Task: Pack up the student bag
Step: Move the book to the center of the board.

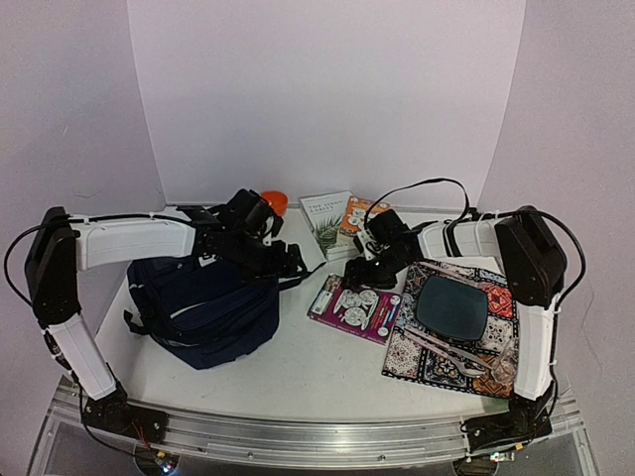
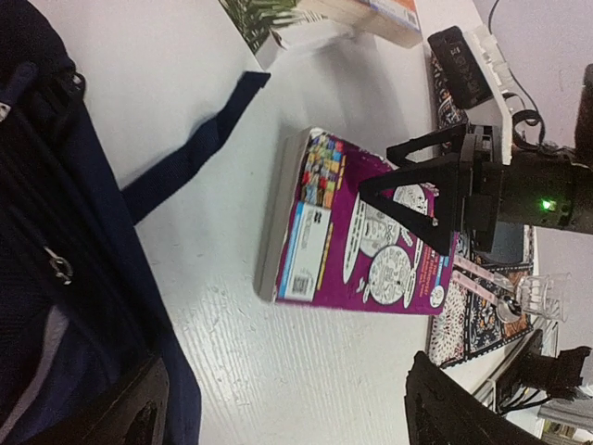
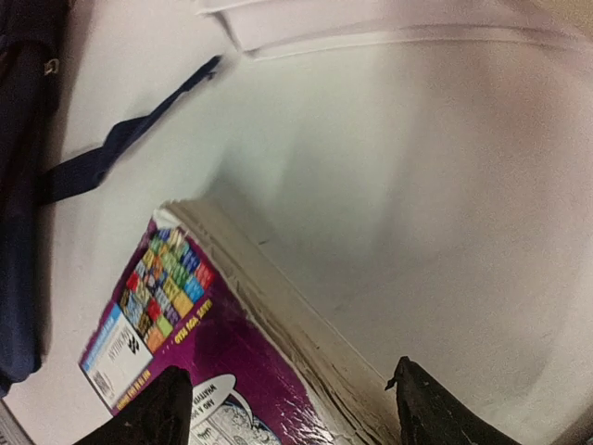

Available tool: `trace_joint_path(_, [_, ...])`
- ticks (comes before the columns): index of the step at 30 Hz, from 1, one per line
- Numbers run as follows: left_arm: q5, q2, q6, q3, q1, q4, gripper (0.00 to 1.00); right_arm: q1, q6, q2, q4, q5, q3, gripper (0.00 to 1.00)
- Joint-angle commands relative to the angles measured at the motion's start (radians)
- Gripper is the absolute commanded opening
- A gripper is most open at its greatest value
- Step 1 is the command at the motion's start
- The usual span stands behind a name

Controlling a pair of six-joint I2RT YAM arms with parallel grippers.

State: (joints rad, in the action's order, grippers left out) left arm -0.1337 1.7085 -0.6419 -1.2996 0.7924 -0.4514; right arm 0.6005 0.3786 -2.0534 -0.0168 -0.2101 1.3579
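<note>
The student bag (image 1: 203,307) lies on the left of the table, a navy backpack with a loose strap (image 2: 190,148) trailing right. My left gripper (image 1: 294,263) hangs just past the bag's right edge, open, and in its wrist view the left gripper (image 2: 287,417) has only bare table between its fingers. A purple book (image 1: 355,307) lies flat at the centre. My right gripper (image 1: 366,281) is low over that book's far end. In the right wrist view the right gripper (image 3: 292,417) is open, one finger over the purple book's (image 3: 185,315) cover and the other beyond its page edge.
Two books (image 1: 327,220) lie flat near the back wall beside an orange object (image 1: 275,201). On the right a patterned mat (image 1: 437,362) carries a dark square plate (image 1: 451,305) and long utensils (image 1: 446,349). White walls close in the table on three sides.
</note>
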Motion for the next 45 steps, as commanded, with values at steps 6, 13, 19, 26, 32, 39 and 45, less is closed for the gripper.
trace_joint_path(6, [-0.087,0.085,-0.059,-0.052,0.066,0.042,0.79,0.051,0.019,0.103,0.040,0.028,-0.025,0.78])
trace_joint_path(13, [-0.128,0.126,0.019,-0.015,0.144,0.029,0.56,0.003,-0.095,0.145,0.153,0.032,-0.045,0.79])
trace_joint_path(19, [-0.155,0.210,0.070,-0.027,0.193,0.008,0.42,-0.015,-0.095,0.144,0.164,-0.003,-0.069,0.79])
trace_joint_path(26, [-0.145,0.303,0.085,-0.051,0.202,0.007,0.37,-0.018,-0.081,0.133,0.183,-0.067,-0.081,0.78])
trace_joint_path(32, [-0.017,0.335,0.070,-0.046,0.150,0.008,0.35,0.012,-0.029,0.139,0.170,-0.157,-0.127,0.75])
trace_joint_path(39, [0.027,0.349,0.074,-0.138,0.048,0.008,0.35,0.064,0.100,0.181,0.058,-0.237,-0.208,0.74])
trace_joint_path(45, [0.020,0.411,0.074,-0.255,0.039,0.008,0.37,0.071,0.227,0.231,-0.099,-0.251,-0.297,0.74])
